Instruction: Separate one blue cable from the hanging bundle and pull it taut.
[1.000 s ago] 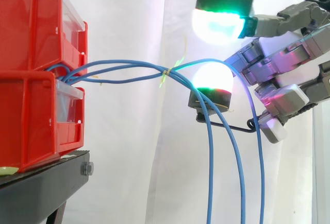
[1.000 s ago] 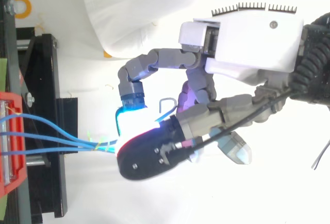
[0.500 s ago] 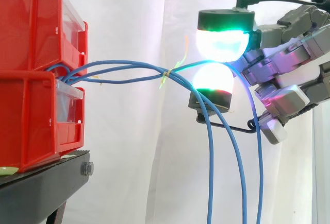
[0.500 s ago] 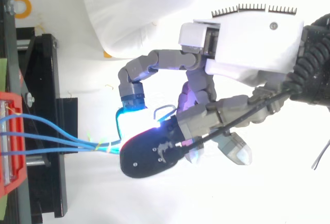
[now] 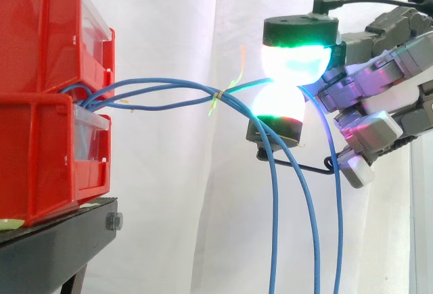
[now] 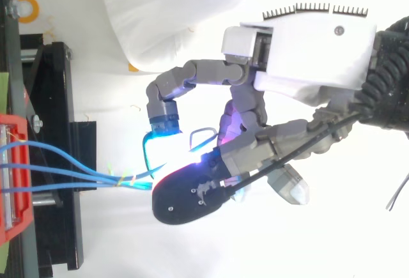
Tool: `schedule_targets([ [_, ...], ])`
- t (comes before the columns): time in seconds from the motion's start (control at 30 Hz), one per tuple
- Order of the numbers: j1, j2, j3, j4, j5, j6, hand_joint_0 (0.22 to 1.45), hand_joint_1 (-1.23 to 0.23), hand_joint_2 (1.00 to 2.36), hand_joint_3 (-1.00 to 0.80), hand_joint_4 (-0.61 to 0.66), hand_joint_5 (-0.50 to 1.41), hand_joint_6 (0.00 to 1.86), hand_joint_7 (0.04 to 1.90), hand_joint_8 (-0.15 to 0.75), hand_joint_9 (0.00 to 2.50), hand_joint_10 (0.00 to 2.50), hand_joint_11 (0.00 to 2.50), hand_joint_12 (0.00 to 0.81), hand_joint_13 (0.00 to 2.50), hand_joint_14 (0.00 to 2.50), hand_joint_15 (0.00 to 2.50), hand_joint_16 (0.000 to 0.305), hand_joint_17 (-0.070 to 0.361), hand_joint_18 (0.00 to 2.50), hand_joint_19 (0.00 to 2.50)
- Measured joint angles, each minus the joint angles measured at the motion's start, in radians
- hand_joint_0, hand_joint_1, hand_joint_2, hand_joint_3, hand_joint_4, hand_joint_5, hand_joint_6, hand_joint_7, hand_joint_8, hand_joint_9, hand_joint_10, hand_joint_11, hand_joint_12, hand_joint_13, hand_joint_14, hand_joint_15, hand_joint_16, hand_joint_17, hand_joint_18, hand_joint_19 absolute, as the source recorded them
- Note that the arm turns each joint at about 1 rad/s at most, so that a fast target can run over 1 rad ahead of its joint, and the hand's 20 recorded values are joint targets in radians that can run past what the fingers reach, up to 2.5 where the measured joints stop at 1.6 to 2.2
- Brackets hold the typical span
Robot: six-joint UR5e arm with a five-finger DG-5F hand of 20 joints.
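Several blue cables (image 5: 162,94) run out of the stacked red bins (image 5: 40,138) at the left, meet at a yellow-green tie (image 5: 216,98), then hang down in strands (image 5: 274,206). One blue cable (image 5: 247,84) rises from the tie toward the right and passes between two glowing fingertips (image 5: 294,61) that press together, one above and one below it. It then drops in front of the hand (image 5: 379,71). From above, the hand (image 6: 300,48) reaches in from the right. Its curled fingers close just right of the tie (image 6: 121,181), where the cables (image 6: 64,176) fan out from the bin.
The bins sit on a black stand (image 5: 54,247) at the lower left, also seen from above (image 6: 64,131). A white curtain (image 5: 176,206) hangs behind everything. Open space lies under the hand, where the strands hang freely.
The upper glowing fingertip has come down onto the lower one, closing the gap around the blue cable. The bins and the tie have stayed put.
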Motion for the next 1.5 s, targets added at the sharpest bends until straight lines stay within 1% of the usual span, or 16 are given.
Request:
schedule_targets([
  [0.03,0.000,0.000,0.000,0.002,0.000,0.003,0.51,-0.64,1.00,-0.50,0.15,0.15,0.50,1.32,0.178,2.07,0.02,0.46,0.290,1.42,0.02,0.53,0.078,0.176,1.08,0.48],
  [0.07,0.000,0.000,0.000,0.003,0.000,0.005,0.49,-0.62,1.00,-0.50,0.15,0.15,0.50,1.33,0.188,2.08,0.02,0.45,0.292,1.42,0.02,0.53,0.080,0.180,1.09,0.47],
  [0.1,0.000,0.000,0.000,0.004,0.000,0.006,0.45,-0.59,1.00,-0.50,0.16,0.15,0.50,1.33,0.194,2.09,0.02,0.42,0.302,1.45,0.02,0.51,0.084,0.190,1.14,0.46],
  [0.23,0.000,0.000,0.000,0.006,0.001,0.009,0.43,-0.59,1.00,-0.50,0.17,0.15,0.50,1.33,0.207,2.09,0.02,0.40,0.318,1.45,0.02,0.49,0.088,0.198,1.17,0.44],
  [0.33,0.000,0.000,0.000,0.006,0.002,0.010,0.47,-0.59,1.00,-0.50,0.16,0.15,0.50,1.33,0.202,2.08,0.02,0.42,0.311,1.43,0.02,0.51,0.084,0.190,1.13,0.46],
  [0.37,0.000,0.000,0.000,0.006,0.002,0.010,0.50,-0.58,1.00,-0.50,0.15,0.15,0.50,1.32,0.193,2.07,0.02,0.43,0.297,1.42,0.02,0.53,0.081,0.183,1.10,0.48],
  [0.47,0.000,0.000,0.000,0.006,0.003,0.010,0.56,-0.48,1.00,-0.50,0.13,0.14,0.50,1.31,0.164,2.08,0.02,0.45,0.283,1.40,0.02,0.53,0.075,0.168,1.06,0.51],
  [0.57,0.000,0.000,0.000,0.006,0.004,0.010,0.61,-0.42,1.00,-0.50,0.12,0.14,0.50,1.30,0.128,2.10,0.02,0.47,0.275,1.41,0.02,0.55,0.069,0.155,1.05,0.53],
  [0.6,0.000,0.000,0.000,0.006,0.004,0.010,0.64,-0.44,1.00,-0.50,0.12,0.14,0.50,1.30,0.120,2.10,0.02,0.48,0.275,1.41,0.02,0.54,0.068,0.154,1.05,0.53],
  [0.7,0.000,0.000,0.000,0.006,0.004,0.010,0.71,-0.57,1.00,-0.50,0.13,0.15,0.50,1.31,0.128,2.10,0.02,0.48,0.277,1.41,0.02,0.54,0.068,0.153,1.06,0.53],
  [0.73,0.000,0.000,0.000,0.006,0.004,0.010,0.73,-0.61,1.00,-0.50,0.12,0.15,0.50,1.30,0.129,2.10,0.02,0.48,0.276,1.40,0.02,0.54,0.068,0.152,1.06,0.53],
  [0.77,0.000,0.000,0.000,0.006,0.004,0.010,0.73,-0.62,1.00,-0.50,0.13,0.15,0.50,1.30,0.129,2.10,0.02,0.48,0.276,1.40,0.02,0.54,0.068,0.152,1.06,0.53],
  [0.8,0.000,0.000,0.000,0.006,0.004,0.010,0.75,-0.66,1.00,-0.45,0.13,0.15,0.50,1.30,0.152,2.09,0.02,0.48,0.280,1.40,0.02,0.54,0.068,0.153,1.06,0.53],
  [0.97,0.000,0.000,0.000,0.006,0.004,0.010,0.77,-0.70,1.01,-0.36,0.12,0.15,0.50,1.31,0.155,2.08,0.02,0.50,0.283,1.40,0.02,0.54,0.067,0.151,1.05,0.56],
  [1.17,0.000,0.000,-0.001,0.006,0.004,0.010,0.78,-0.72,1.02,-0.30,0.11,0.15,0.50,1.30,0.186,2.07,0.02,0.51,0.283,1.39,0.02,0.55,0.067,0.151,1.05,0.56],
  [1.5,0.001,0.000,-0.001,0.007,0.002,0.010,0.76,-0.73,1.02,-0.21,0.09,0.15,0.50,1.31,0.181,2.05,0.02,0.50,0.284,1.39,0.02,0.55,0.067,0.152,1.07,0.56],
])
